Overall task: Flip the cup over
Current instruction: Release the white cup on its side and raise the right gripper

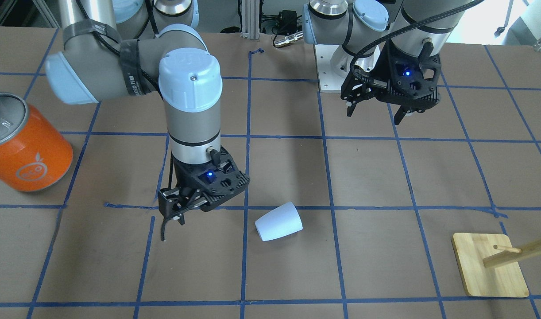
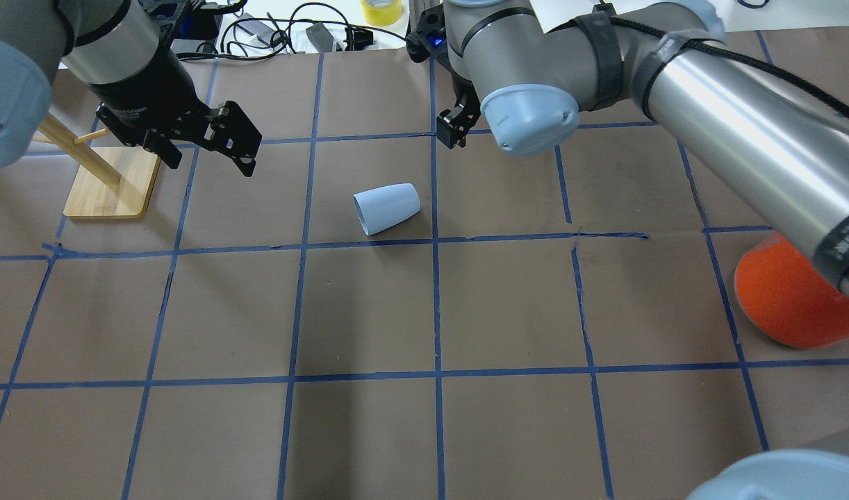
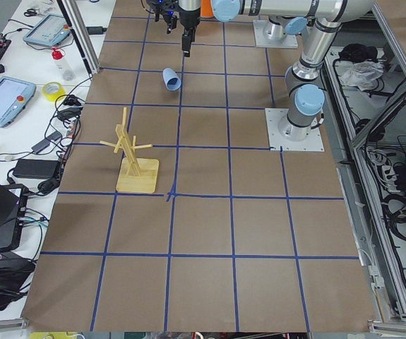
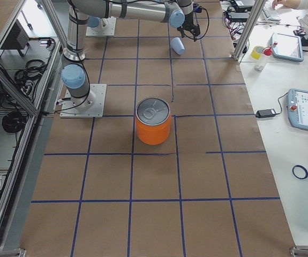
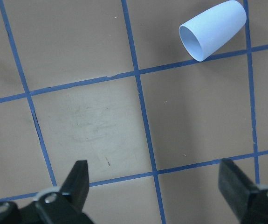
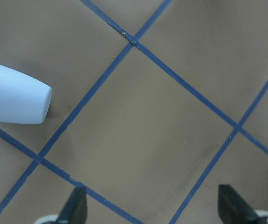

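The cup (image 1: 278, 221) is a small pale blue tumbler lying on its side on the brown table. Its mouth points toward the robot's left, as the overhead view (image 2: 387, 208) and the left wrist view (image 5: 213, 29) show. Its closed base shows in the right wrist view (image 6: 12, 98). My right gripper (image 1: 173, 217) hangs open and empty above the table, a short way from the cup's base end; it also shows overhead (image 2: 456, 132). My left gripper (image 1: 374, 116) is open and empty, raised, well off the cup's mouth side (image 2: 208, 164).
A large orange can (image 1: 27, 146) with a silver top stands on the robot's right side (image 2: 786, 292). A wooden peg stand (image 1: 489, 266) on a bamboo base (image 2: 108, 180) stands on the robot's left, near the left gripper. Blue tape lines grid the table.
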